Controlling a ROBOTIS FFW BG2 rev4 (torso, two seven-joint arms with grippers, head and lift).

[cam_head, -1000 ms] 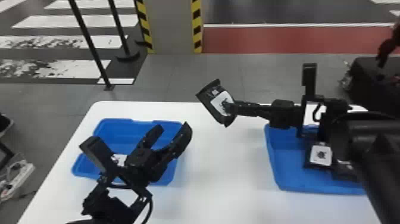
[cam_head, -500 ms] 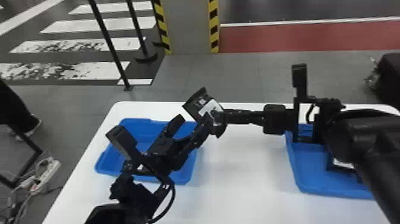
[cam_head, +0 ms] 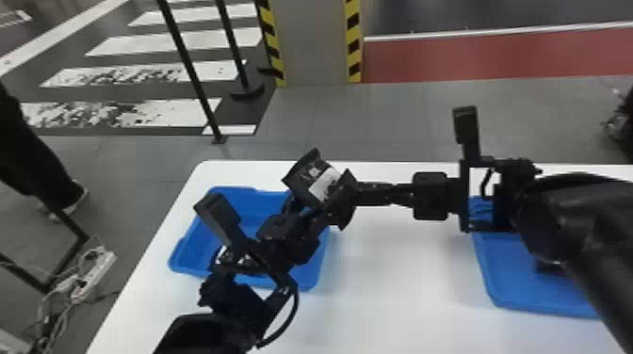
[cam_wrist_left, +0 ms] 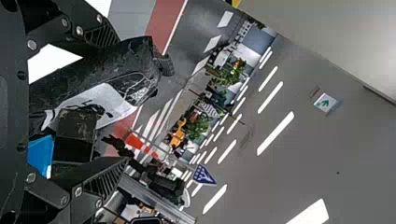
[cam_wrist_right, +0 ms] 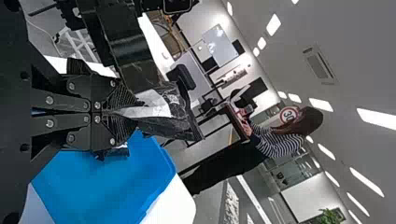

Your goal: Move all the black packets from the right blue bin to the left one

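We see the black packet (cam_head: pixel 314 181) in the air, near the far right corner of the left bin (cam_head: pixel 306 281) in the head view. The right gripper (cam_head: pixel 360 194) has its fingers pressed on one end of it — a firm pinch. The left gripper (cam_head: pixel 320 198) keeps its fingers apart, with the packet between them. The right bin (cam_head: pixel 513 282) is on the white table (cam_head: pixel 400 301) too — inside is something dark, partly hidden by the right arm (cam_head: pixel 565 226).

Bright indoor light, I note; source, white ceiling lights (cam_wrist_left: pixel 275 133), glaring in both wrist views. Desk (cam_head: pixel 400 301): one, pale, with soft grey shadow beside the right blue bin (cam_head: pixel 527 292).
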